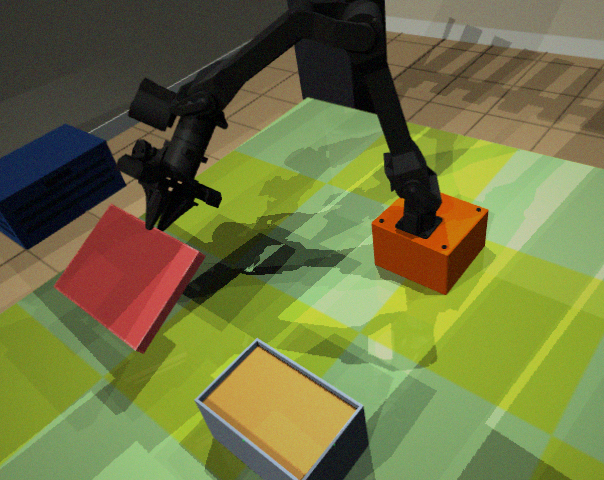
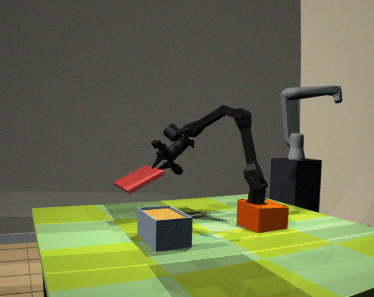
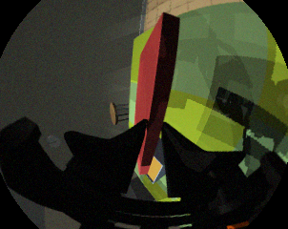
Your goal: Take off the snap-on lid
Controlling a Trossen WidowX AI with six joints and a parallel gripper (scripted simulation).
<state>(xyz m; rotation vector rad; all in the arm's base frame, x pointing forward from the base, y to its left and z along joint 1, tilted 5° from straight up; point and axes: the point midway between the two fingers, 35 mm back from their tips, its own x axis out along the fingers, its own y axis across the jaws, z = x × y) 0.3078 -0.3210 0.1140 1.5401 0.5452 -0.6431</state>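
Surface [image 1: 498,330] [image 2: 94,268] [image 3: 201,72] is patterned in green and yellow, dark wall behind. Storage box [image 1: 240,444] [image 2: 173,234] is seen upright on it, top open, orange-yellow fill [image 1: 281,408] [image 2: 163,213] [image 3: 154,169] visible. Lid [image 1: 121,273] [image 2: 139,179] [image 3: 151,76] is off, held in the air by one edge, tilted, well above the surface and to one side of the box. Tool [image 1: 155,227] [image 2: 155,167] [image 3: 154,124] is nearly closed, fingers clamped on that edge. Step in hand: judged to be the carry to a laydown spot, snap release done. Next move: lid to be levelled with its top face up, kept away from the box, then lowered until flat before the fingers are opened. If released at this tilt, a drop or flip is likely.
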